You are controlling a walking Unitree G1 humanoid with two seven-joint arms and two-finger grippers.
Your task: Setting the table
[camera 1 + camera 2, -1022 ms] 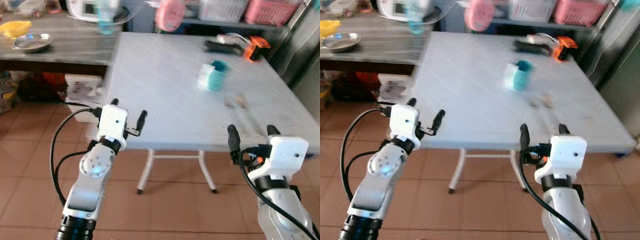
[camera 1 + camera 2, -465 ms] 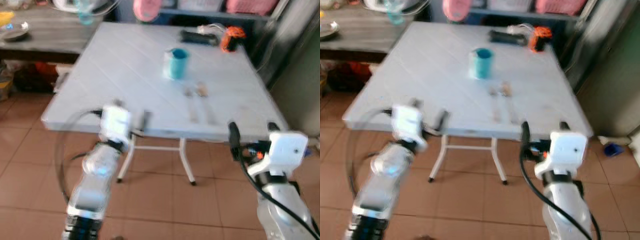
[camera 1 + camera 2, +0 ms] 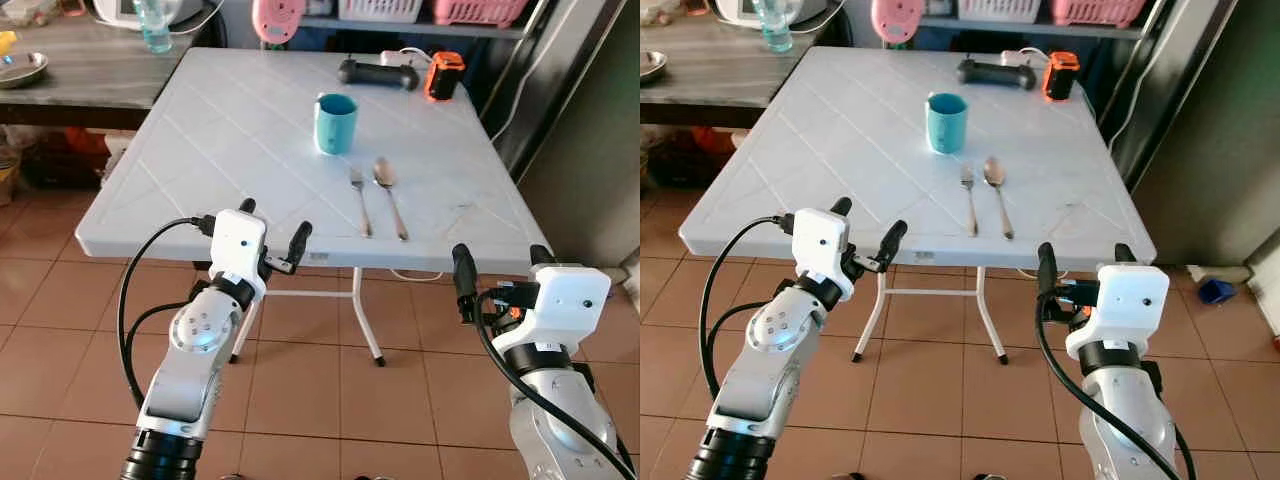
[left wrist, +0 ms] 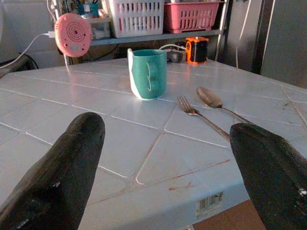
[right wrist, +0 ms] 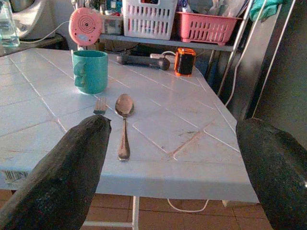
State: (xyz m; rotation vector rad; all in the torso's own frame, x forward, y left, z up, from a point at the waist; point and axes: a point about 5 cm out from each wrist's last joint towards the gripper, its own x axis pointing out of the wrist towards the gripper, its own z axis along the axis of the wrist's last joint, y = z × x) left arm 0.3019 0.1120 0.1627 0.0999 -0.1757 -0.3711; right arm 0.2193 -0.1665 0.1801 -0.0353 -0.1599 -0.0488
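A tiled kitchen floor ran under a pale plastic table (image 3: pixel 200 150) that took up the upper middle of the left eye view, with a shelf of baskets behind it. On the table a teal cup (image 3: pixel 336 122) stood upper centre, and just below it a fork (image 3: pixel 360 200) and a spoon (image 3: pixel 388 195) lay side by side, close but apart, their long axes running from the cup toward the near edge, heads toward the cup and handles toward the robot. The left gripper (image 3: pixel 270 222) hovered at lower left, fingers spread and empty, before the table's near edge; the right gripper (image 3: pixel 497 268) at lower right was likewise spread and empty. The right eye view showed the same layout. In the left wrist view the cup (image 4: pixel 147 73) sat centre, fork and spoon to its right. In the right wrist view the spoon (image 5: pixel 124 122) lay centre, pointing away. The setting looked partly done: cup and cutlery were placed, the metal plate was still on the side counter at far left.
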